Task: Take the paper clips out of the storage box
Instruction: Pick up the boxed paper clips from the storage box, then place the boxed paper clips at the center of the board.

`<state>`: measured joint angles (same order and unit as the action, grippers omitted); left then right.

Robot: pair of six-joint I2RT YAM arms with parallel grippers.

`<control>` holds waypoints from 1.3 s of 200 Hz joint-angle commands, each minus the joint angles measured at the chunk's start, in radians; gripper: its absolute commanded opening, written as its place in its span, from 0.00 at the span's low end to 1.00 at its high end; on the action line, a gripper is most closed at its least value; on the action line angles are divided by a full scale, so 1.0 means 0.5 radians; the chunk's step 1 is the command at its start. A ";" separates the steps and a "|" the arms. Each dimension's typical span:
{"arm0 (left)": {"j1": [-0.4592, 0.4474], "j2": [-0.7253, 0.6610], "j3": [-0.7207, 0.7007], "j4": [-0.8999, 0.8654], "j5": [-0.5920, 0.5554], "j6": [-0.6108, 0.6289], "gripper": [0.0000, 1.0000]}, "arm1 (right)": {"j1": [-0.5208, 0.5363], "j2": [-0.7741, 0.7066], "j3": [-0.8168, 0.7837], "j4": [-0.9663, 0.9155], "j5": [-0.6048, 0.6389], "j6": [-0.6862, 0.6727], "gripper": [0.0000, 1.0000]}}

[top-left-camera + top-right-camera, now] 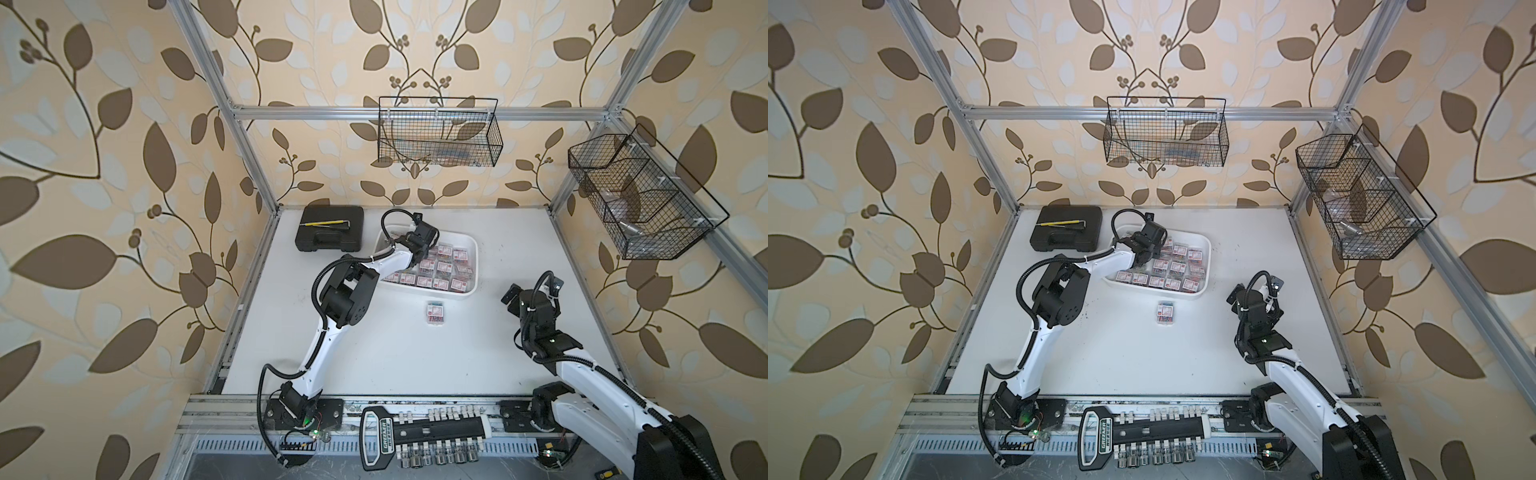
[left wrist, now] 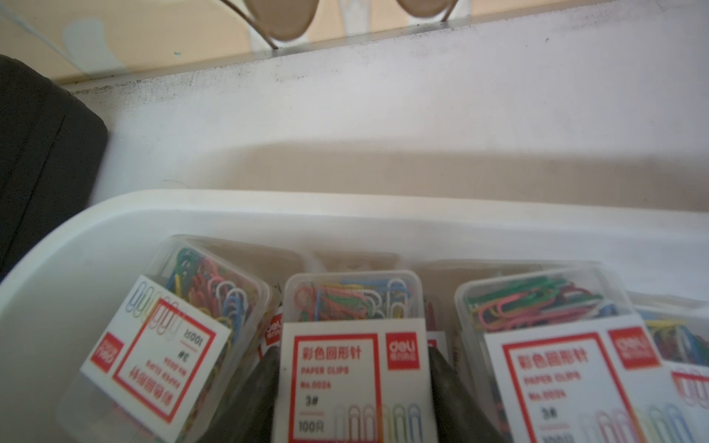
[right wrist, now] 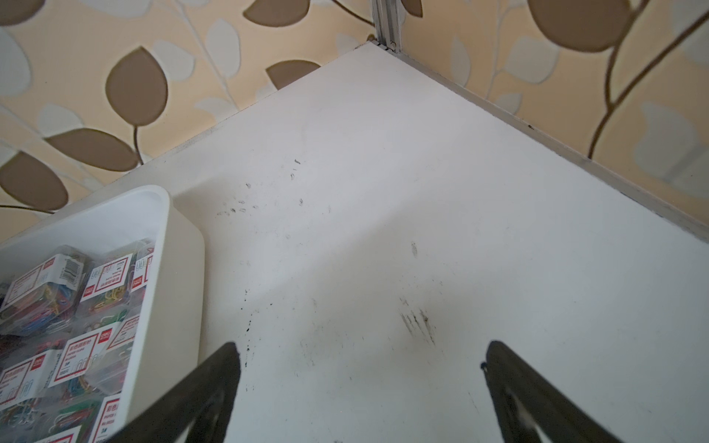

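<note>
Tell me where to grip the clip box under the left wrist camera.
Take the paper clip box by its two long side walls, coming down from above: it lies label-up in the storage box, and the gaps beside it fit the left gripper.

Walls (image 1: 104, 208) beige, brown and pale leaf pattern. Table (image 1: 395, 353) white, dark scuffs. Tray (image 3: 169, 268) white. Clip boxes (image 2: 355, 303) clear, multicoloured clips, white labels with red frames. Case (image 1: 328, 249) black. Baskets (image 1: 436, 137) black wire. Arms (image 1: 321, 347) white and black.
</note>
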<state>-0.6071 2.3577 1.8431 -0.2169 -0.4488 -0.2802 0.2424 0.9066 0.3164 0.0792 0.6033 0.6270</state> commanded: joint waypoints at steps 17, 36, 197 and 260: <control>0.012 -0.260 -0.083 -0.118 -0.032 -0.065 0.46 | 0.012 0.012 0.067 -0.002 0.055 -0.010 1.00; -0.014 -0.434 -0.211 -0.091 -0.032 -0.077 0.46 | 0.014 0.007 0.068 -0.003 0.057 -0.011 1.00; -0.134 -1.819 -1.470 -0.350 -0.207 -0.549 0.40 | 0.049 -0.086 0.012 0.026 0.090 -0.025 1.00; -0.203 -2.295 -1.970 -0.619 -0.142 -0.954 0.39 | 0.131 -0.057 0.033 0.029 0.165 -0.049 1.00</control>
<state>-0.6949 1.2865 0.9188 -0.4606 -0.5156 -0.6338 0.2951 0.8738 0.3164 0.0872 0.6453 0.6121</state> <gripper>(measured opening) 0.532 0.999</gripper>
